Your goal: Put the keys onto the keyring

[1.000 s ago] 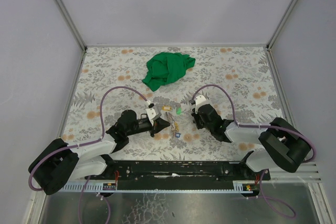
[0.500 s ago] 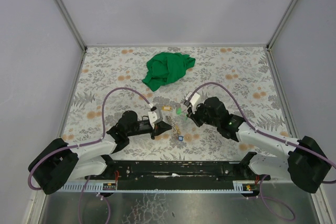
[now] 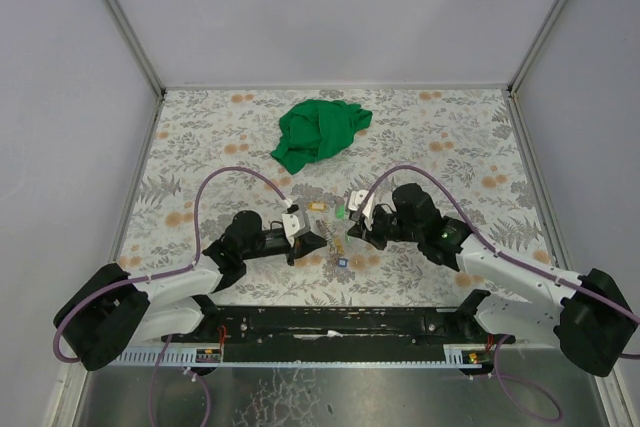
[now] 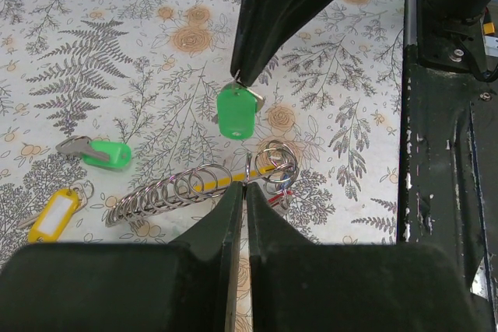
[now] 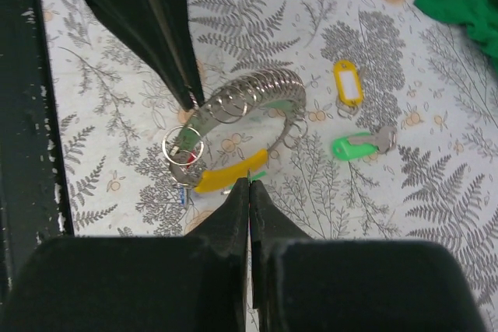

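My left gripper (image 4: pixel 245 186) is shut on the keyring (image 4: pixel 278 162), a silvery wire loop at the end of a row of several small rings (image 4: pixel 179 190) with a yellow strip. My right gripper (image 5: pixel 249 180) is shut on a green-tagged key (image 4: pixel 236 112) and holds it just above that loop, a short way from the left fingertips. In the top view the two grippers (image 3: pixel 318 240) (image 3: pixel 350 228) meet over the key cluster. A second green-tagged key (image 5: pixel 358 145) and a yellow-tagged key (image 5: pixel 348 83) lie loose on the table. Red and blue tags (image 3: pixel 342 260) peek from under the rings.
A crumpled green cloth (image 3: pixel 318 132) lies at the back middle of the flowered table. The black base rail (image 4: pixel 443 153) runs along the near edge. White walls close the table on three sides.
My right arm has swung left and forward, bringing its gripper with the green-tagged key up to the left gripper. The left gripper has barely moved.
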`<action>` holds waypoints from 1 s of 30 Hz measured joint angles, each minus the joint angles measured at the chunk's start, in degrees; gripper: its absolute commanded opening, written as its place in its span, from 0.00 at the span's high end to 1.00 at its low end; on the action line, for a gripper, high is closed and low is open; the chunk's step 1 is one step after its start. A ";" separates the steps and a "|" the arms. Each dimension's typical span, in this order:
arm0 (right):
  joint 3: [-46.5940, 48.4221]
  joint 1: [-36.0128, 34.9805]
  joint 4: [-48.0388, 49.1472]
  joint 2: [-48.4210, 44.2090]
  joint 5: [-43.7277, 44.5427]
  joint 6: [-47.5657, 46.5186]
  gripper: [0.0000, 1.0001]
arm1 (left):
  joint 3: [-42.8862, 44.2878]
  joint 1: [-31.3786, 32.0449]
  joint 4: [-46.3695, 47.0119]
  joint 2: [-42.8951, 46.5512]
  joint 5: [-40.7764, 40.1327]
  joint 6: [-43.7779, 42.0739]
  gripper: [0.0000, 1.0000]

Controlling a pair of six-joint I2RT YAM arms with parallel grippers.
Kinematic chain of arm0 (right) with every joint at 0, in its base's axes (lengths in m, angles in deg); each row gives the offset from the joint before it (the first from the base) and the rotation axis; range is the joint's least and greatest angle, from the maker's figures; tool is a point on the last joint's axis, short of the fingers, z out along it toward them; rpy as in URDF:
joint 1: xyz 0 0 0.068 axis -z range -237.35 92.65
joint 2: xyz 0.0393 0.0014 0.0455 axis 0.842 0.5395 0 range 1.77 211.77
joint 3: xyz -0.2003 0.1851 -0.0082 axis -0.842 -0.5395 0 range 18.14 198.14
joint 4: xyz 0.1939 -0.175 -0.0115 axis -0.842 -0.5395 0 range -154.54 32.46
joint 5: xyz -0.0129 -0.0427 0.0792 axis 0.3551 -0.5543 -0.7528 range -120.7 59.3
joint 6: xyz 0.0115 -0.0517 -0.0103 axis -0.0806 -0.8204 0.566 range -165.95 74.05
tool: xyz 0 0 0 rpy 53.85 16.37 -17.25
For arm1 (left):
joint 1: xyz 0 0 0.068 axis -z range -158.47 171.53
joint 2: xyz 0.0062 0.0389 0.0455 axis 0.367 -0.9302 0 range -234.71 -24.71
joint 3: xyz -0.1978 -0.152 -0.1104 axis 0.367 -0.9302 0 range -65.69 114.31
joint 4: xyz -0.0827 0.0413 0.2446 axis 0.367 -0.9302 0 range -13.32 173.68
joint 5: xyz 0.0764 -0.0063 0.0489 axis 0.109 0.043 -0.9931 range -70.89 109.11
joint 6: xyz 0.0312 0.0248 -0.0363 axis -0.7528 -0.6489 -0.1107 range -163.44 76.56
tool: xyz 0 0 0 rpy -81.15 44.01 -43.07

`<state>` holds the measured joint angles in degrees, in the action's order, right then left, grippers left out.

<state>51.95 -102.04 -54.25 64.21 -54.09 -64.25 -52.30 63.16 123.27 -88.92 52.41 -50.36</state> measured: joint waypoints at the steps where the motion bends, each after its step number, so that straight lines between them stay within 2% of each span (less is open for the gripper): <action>1: 0.00 0.00 0.00 -0.24 -0.70 -0.44 1.00 | 0.00 0.00 -0.09 0.00 0.09 -0.20 1.00; 12: 0.00 -0.09 0.20 -0.11 -7.28 -2.99 1.00 | 0.00 0.00 -0.24 0.00 1.84 -1.16 1.00; 30: 0.00 -4.28 0.26 3.06 -6.10 -6.16 1.00 | 0.00 0.02 -0.11 -0.50 4.07 -1.29 1.00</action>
<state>51.95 -106.32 -53.99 67.27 -60.19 -70.42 -52.30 63.18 123.16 -89.42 56.47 -51.65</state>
